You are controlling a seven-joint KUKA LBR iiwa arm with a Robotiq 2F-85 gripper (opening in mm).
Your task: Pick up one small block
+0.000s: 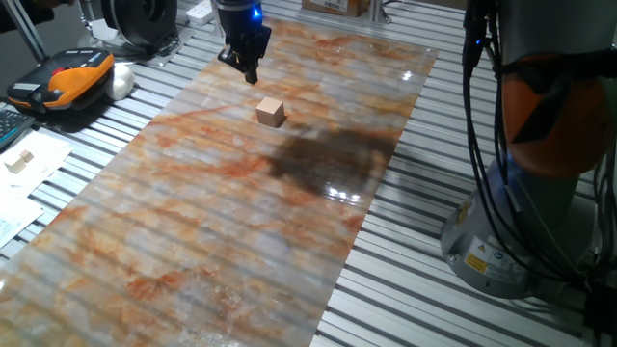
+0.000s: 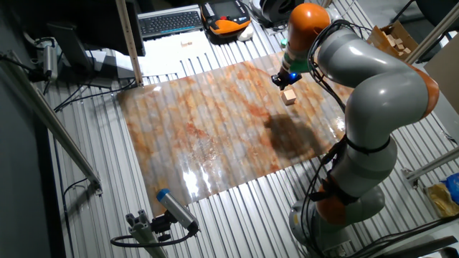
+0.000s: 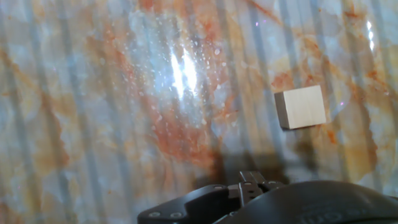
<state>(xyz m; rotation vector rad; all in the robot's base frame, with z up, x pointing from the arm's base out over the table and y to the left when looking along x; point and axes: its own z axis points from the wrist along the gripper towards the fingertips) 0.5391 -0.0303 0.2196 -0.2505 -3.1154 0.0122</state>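
The small block (image 1: 271,112) sits alone on the marbled sheet (image 1: 193,231), toward its far end and nearer the right edge than the left as one fixed view frames it, with bare surface on every side, which probably leaves the fingers free room to close around it. The gripper (image 1: 250,69) hangs just beyond the block, apart from it and carrying nothing. Its fingers are closed.
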